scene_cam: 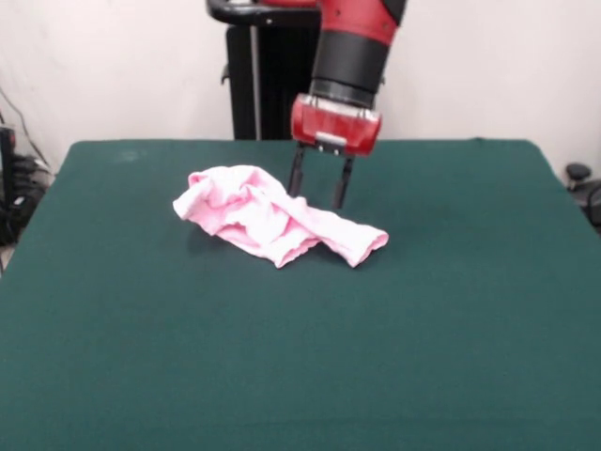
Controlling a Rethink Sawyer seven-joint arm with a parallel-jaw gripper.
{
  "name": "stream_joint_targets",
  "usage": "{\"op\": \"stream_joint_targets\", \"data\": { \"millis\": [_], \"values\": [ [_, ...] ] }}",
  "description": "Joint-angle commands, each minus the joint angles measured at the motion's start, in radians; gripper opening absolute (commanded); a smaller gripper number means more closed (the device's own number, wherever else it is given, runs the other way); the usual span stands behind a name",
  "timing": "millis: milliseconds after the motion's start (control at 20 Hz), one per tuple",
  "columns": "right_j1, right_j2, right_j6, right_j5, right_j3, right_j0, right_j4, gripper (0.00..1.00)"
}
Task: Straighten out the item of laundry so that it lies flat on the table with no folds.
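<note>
The pale pink baby pants [272, 218] lie crumpled in a bunched heap on the dark green table [300, 357], a little left of its middle. One end trails toward the right as a folded strip ending near the table's middle. The bow and waistband do not show. My gripper [318, 193] hangs at a slant from the red and black arm just behind the garment's right half. Its two dark fingers [297, 174] are spread apart and hold nothing. The fingertips reach down to about the cloth's far edge.
The robot's black pedestal [258, 75] stands behind the table's far edge. Cables and dark equipment [14, 188] sit off the left side, and a dark object [580, 178] off the right. Green cloth surrounds the garment on all sides.
</note>
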Motion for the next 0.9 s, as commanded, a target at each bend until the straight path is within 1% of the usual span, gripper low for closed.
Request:
{"op": "stream_joint_targets", "data": {
  "millis": [50,150,300,350,500,650,700,750,900],
  "values": [
    [0.092,0.055,0.236,-0.099,-0.072,0.048,0.130,1.00],
    [0.090,0.059,0.221,-0.083,-0.082,0.054,0.155,1.00],
    [0.115,0.052,0.178,-0.068,-0.118,0.064,0.178,1.00],
    [0.120,0.028,0.152,-0.077,-0.126,0.083,0.188,1.00],
    [0.113,0.005,0.119,-0.064,-0.130,0.101,0.180,1.00],
    [0.124,0.006,0.122,-0.062,-0.137,0.111,0.189,1.00],
    [0.124,0.028,0.119,-0.029,-0.147,0.095,0.165,1.00],
    [0.122,0.070,0.127,0.009,-0.154,0.060,0.123,1.00],
    [0.113,0.135,0.130,0.063,-0.155,0.014,0.064,1.00]
  ]
}}
